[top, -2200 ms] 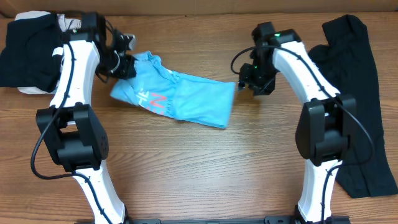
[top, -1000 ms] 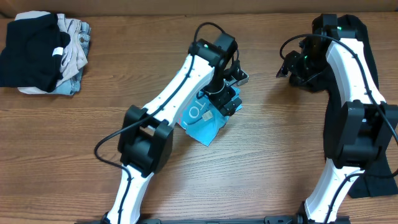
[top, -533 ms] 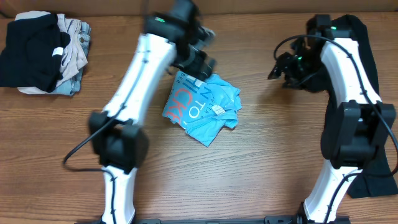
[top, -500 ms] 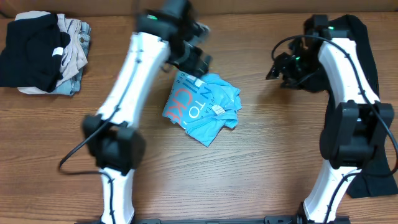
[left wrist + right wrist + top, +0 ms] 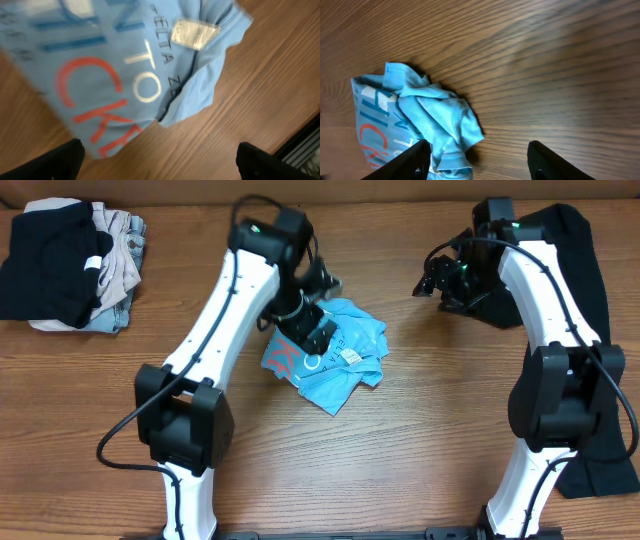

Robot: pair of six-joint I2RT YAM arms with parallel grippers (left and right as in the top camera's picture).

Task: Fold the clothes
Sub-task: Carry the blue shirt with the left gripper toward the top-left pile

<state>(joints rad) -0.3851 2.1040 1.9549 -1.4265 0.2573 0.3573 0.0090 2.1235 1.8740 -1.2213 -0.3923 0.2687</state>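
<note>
Crumpled on the table (image 5: 430,450) under the wide-spread left gripper (image 5: 157,162), with the right gripper (image 5: 480,160) likewise spread and empty, the light blue T-shirt (image 5: 352,352) looks soft, light and limp, so a free corner is probably the best hold.

light blue T-shirt (image 5: 355,352), crumpled, print up

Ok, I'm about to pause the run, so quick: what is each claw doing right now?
Left claw: open, holding nothing, over the blue T-shirt.
Right claw: open, holding nothing.
</note>
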